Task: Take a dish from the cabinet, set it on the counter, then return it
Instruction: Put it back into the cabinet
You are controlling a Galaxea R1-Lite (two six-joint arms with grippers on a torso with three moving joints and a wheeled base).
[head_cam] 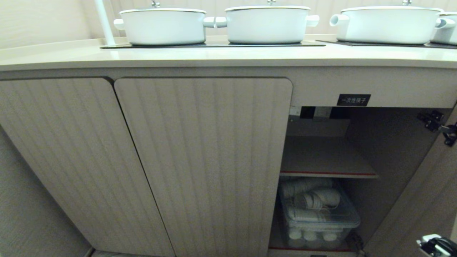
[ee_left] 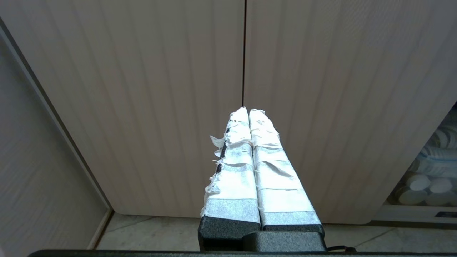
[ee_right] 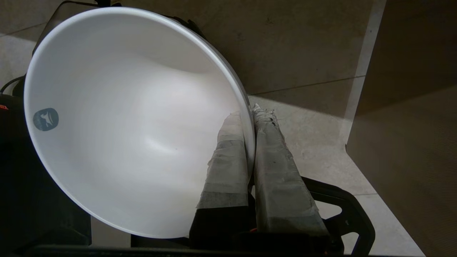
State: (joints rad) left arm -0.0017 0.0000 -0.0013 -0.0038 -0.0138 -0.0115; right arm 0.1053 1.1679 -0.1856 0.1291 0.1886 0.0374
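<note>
**Dish clamped by rim, off the counter**

Right end effector (ee_right: pixel 251 110) is closed on the dish (ee_right: pixel 117 117), one finger inside the rim, one outside. The dish sits tilted on edge, mouth facing the camera, filling the frame's left. Cabinet (head_cam: pixel 321 157) stands open at right. Left end effector (ee_left: pixel 249 110) closed, empty.

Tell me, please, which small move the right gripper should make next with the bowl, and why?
Probably lift toward the counter. The right gripper is shut on the rim of the white bowl, low over the floor beside the open cabinet, and no bowl stands on the counter yet. The left gripper is shut, facing the closed doors.
</note>
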